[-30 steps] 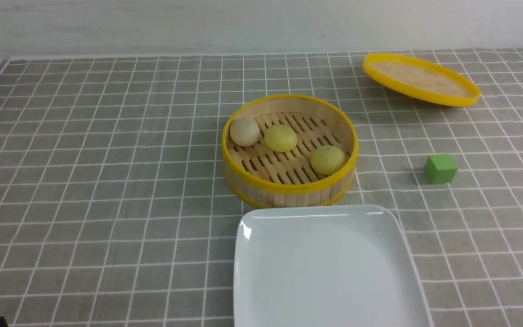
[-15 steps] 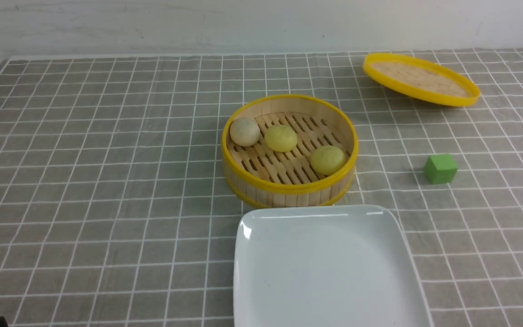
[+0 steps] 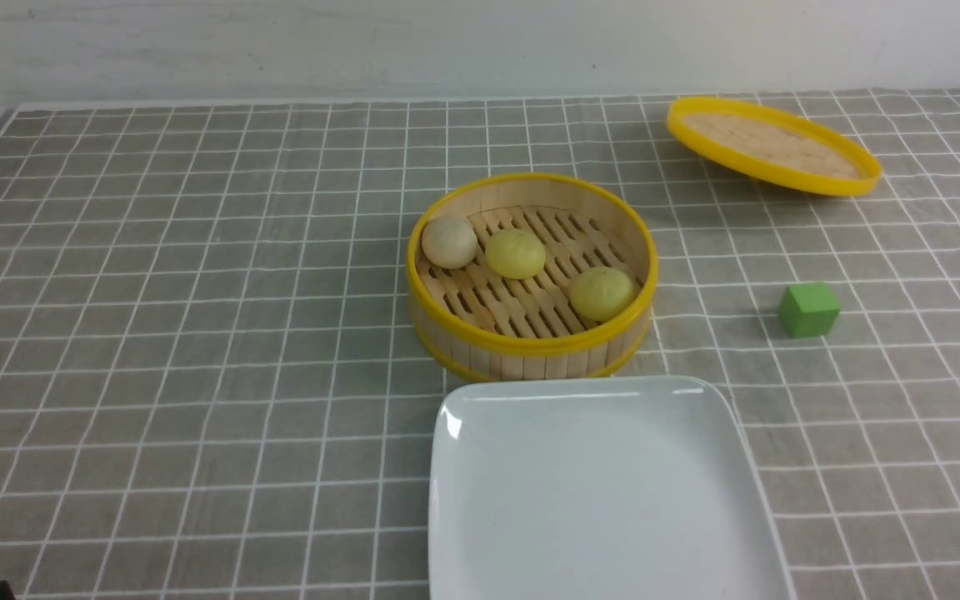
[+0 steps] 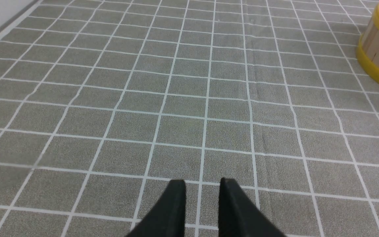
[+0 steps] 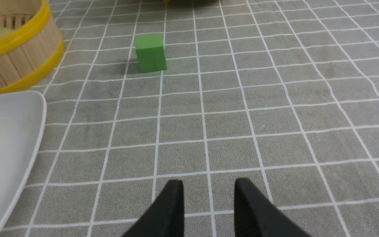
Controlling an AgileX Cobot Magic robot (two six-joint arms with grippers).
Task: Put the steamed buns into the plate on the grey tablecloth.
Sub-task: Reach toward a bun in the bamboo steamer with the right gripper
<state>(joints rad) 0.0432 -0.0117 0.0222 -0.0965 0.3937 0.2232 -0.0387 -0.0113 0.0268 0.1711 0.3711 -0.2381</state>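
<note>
Sitting untouched: three steamed buns (image 3: 516, 253) in steamer basket (image 3: 530, 348) mid-tabletop; plate (image 3: 597, 500) bare, just beside it toward the near edge. First pick not started. Left tool (image 4: 202, 185) narrow, right tool (image 5: 208, 186) wider, both empty. Next, likely: reach into basket, grip one bun.

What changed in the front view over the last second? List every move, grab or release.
Nothing visibly changed. The three steamed buns still lie in the bamboo steamer basket, and the plate still holds nothing. The lid and the green cube sit where they were.
</note>
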